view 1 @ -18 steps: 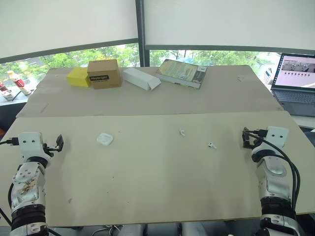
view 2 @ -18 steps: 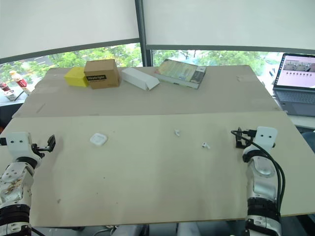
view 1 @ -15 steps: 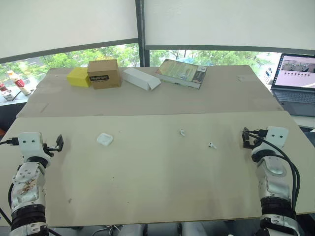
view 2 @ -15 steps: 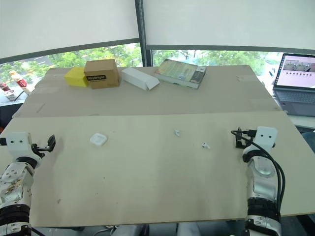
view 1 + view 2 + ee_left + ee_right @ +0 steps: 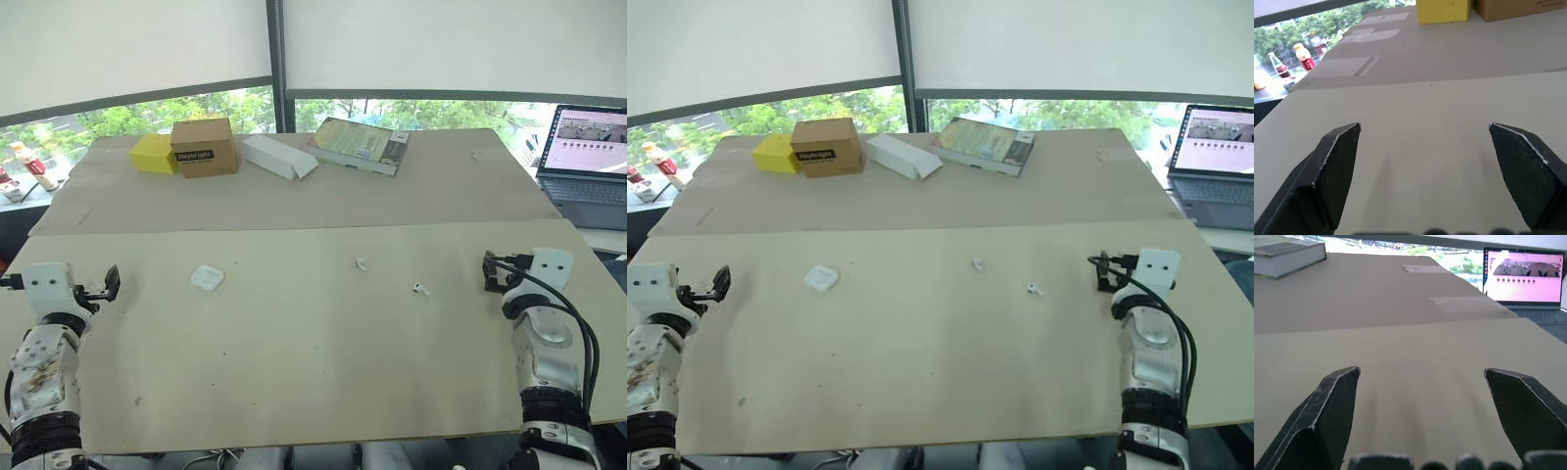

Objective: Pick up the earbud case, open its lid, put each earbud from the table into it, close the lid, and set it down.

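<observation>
The earbud case lies flat on the table, and its long axis cannot be told. The near earbud and far earbud lie right of the case, unmoved. The left gripper, left of the case, has drifted slightly farther from it. The right gripper hangs right of the near earbud. Both are spread wide and empty.

L arm is far out on the left, R arm far out on the right, both pointing fwd. L gripper has its 2 black fingers wide apart. R gripper too. Both empty.
</observation>
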Motion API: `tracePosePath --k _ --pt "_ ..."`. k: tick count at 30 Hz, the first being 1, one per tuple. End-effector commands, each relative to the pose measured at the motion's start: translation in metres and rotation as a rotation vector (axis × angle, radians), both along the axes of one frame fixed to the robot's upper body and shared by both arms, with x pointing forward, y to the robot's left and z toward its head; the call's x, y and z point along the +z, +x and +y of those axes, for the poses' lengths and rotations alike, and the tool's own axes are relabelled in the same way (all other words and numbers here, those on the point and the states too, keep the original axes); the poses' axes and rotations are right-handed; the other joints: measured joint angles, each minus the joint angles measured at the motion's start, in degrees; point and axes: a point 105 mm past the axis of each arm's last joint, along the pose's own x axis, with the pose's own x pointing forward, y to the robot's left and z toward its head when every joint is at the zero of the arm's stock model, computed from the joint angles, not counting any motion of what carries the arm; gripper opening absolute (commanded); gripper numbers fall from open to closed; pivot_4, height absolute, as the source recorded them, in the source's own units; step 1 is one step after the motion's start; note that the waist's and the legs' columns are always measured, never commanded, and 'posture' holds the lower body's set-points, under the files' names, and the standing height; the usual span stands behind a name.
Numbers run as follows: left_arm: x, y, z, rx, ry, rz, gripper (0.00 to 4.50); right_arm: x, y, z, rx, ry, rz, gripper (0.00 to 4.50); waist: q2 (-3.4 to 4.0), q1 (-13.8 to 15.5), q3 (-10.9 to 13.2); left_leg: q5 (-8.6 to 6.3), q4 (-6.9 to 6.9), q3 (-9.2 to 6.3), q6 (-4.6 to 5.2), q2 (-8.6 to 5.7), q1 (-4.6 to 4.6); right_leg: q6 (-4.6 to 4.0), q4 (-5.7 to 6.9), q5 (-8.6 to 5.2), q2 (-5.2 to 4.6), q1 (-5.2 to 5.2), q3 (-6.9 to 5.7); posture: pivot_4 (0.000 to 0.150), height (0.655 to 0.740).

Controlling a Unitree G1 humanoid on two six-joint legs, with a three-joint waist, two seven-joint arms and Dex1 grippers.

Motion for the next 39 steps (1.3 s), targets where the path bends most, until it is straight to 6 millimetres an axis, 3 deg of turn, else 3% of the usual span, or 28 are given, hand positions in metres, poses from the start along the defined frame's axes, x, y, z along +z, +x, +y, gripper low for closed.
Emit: tracePosePath --k 1,2,4,8,10,14,16,25,34,39 --pt "0.036 -0.001 -0.013 -0.13 0.016 -0.074 4.47 0.039 0.014 0.017 0.13 -0.05 -0.094 4.5 0.0 -0.1 0.0 0.0 0.0 0.01 0.0 0.01 0.0 0.0 0.0 0.0 0.01 0.0 0.01 0.15 0.74" --pt "0.04 0.0 -0.019 -0.174 0.008 -0.071 4.47 0.043 0.019 0.027 0.189 -0.056 -0.094 4.5 0.0 -0.1 0.0 0.0 0.0 0.02 0.0 0.01 0.0 0.0 0.0 0.0 0.01 -0.01 0.01 0.15 0.74" --pt "0.049 0.004 -0.043 -0.328 -0.017 -0.042 4.47 0.054 0.028 0.073 0.455 -0.088 -0.077 4.5 0.0 -0.2 0.0 0.0 0.0 0.02 0.0 0.03 0.0 -0.01 0.0 0.01 0.04 0.0 0.02 0.15 0.74" --pt "0.057 0.007 -0.075 -0.534 -0.029 0.044 4.47 0.068 0.026 0.138 0.804 -0.044 -0.067 4.5 0.0 -0.5 0.0 0.0 -0.01 0.02 0.0 0.17 0.0 -0.04 -0.02 0.02 0.22 0.01 0.02 0.15 0.74" --pt "0.057 0.008 -0.087 -0.607 -0.025 0.092 4.47 0.073 0.018 0.169 0.973 -0.026 -0.049 4.5 0.0 -0.4 0.0 0.0 -0.01 0.02 -0.01 0.19 -0.03 -0.05 -0.02 0.02 0.25 0.0 0.02 0.15 0.74" --pt "0.045 0.014 -0.108 -0.703 -0.037 0.202 4.47 0.065 -0.016 0.233 1.34 -0.046 0.053 4.5 0.0 -0.1 0.0 -0.01 -0.01 0.02 0.0 0.16 -0.06 -0.06 -0.02 0.03 0.25 -0.01 0.03 0.15 0.74" --pt "0.04 0.019 -0.112 -0.715 -0.039 0.231 4.47 0.064 -0.027 0.25 1.44 -0.042 0.082 4.5 0.0 0.0 0.0 -0.01 -0.01 0.02 0.0 0.16 -0.05 -0.06 -0.02 0.03 0.25 -0.04 0.03 0.15 0.74" --pt "0.01 0.039 -0.124 -0.711 -0.019 0.312 4.47 0.075 -0.039 0.284 1.547 -0.052 0.07 4.5 0.0 0.1 0.0 0.03 -0.01 0.02 -0.11 0.14 -0.07 -0.1 -0.01 0.06 0.26 -0.17 0.04 0.15 0.74" --pt "-0.011 0.049 -0.125 -0.679 -0.021 0.36 4.47 0.082 -0.042 0.282 1.524 -0.064 0.054 4.5 0.0 0.2 0.0 0.06 -0.01 0.02 -0.17 0.13 -0.18 -0.14 0.03 0.08 0.24 -0.29 0.05 0.15 0.74" --pt "-0.019 0.044 -0.129 -0.702 -0.034 0.394 4.47 0.082 -0.041 0.276 1.494 -0.063 0.055 4.5 0.0 0.2 0.0 0.06 -0.01 0.02 -0.17 0.12 -0.18 -0.14 0.04 0.08 0.24 -0.31 0.05 0.15 0.74"
